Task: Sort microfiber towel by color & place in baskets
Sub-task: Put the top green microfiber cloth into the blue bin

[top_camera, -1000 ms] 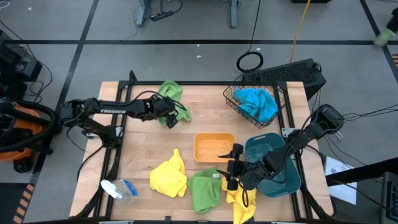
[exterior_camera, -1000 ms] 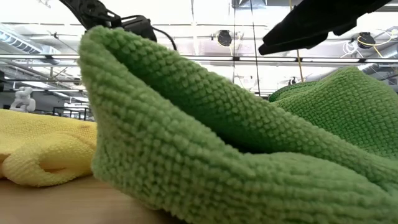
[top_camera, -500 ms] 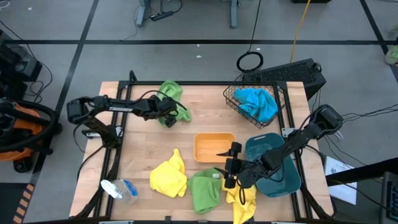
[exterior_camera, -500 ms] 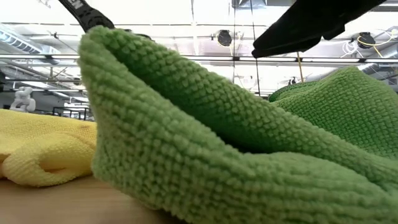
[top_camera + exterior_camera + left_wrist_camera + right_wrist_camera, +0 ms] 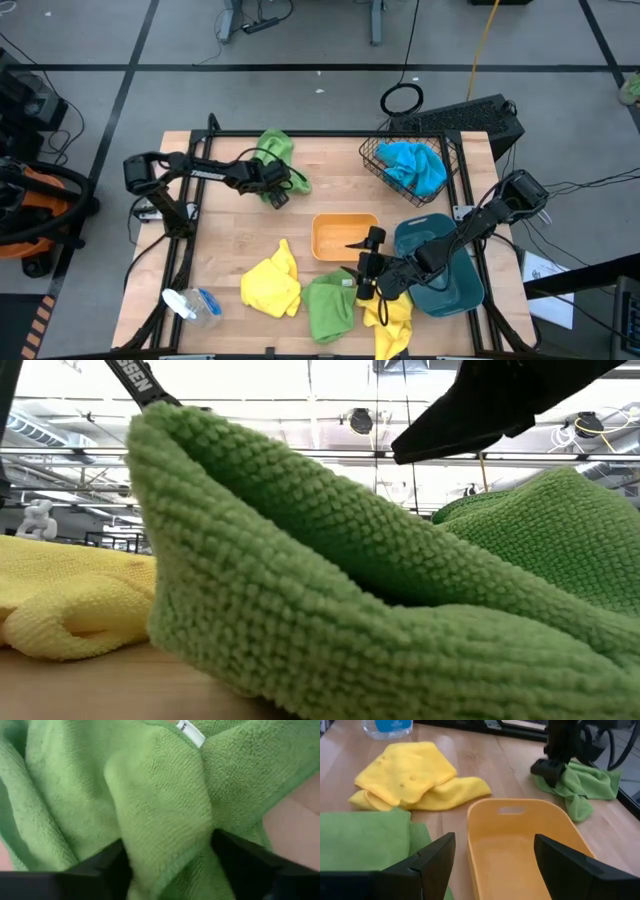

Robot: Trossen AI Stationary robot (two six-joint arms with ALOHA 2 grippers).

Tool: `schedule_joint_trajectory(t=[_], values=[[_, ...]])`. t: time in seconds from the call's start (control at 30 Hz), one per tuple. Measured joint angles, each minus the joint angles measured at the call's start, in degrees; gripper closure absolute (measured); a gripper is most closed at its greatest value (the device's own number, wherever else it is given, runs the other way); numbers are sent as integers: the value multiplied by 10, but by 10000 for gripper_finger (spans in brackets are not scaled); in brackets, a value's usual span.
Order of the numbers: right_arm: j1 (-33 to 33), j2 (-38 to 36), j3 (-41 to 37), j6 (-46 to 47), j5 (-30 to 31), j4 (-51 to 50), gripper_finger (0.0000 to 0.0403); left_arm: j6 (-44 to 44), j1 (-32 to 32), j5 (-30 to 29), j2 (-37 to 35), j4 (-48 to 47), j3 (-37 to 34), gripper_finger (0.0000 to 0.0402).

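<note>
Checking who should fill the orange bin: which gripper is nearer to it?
Right. The right gripper hangs open just off the orange bin, by its near right corner; the left gripper is farther off, closing on the green towel.

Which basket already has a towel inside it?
The black wire basket at the table's far right corner: a blue towel lies in it. The orange bin and the teal bin hold none.

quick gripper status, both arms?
Left gripper: closing on the green towel at the table's far edge.
Right gripper: open, holding nothing, by the orange bin.
</note>
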Motion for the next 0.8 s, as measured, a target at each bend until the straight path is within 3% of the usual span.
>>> schedule_joint_trajectory(t=[0.17,0.23,0.43,0.63,0.8], values=[[0,0,0,-7,0,0,141,1,-11,-10,2,38,-2,344],[0,0,0,-8,-1,0,141,-2,-17,-11,3,50,-3,384],[-14,0,0,-23,5,14,141,-13,-52,-6,-31,33,-4,386],[-38,0,0,-72,15,26,141,-41,-106,-13,-142,21,-4,395],[-62,0,0,-145,13,103,141,-44,-174,-52,-231,38,-4,394]])
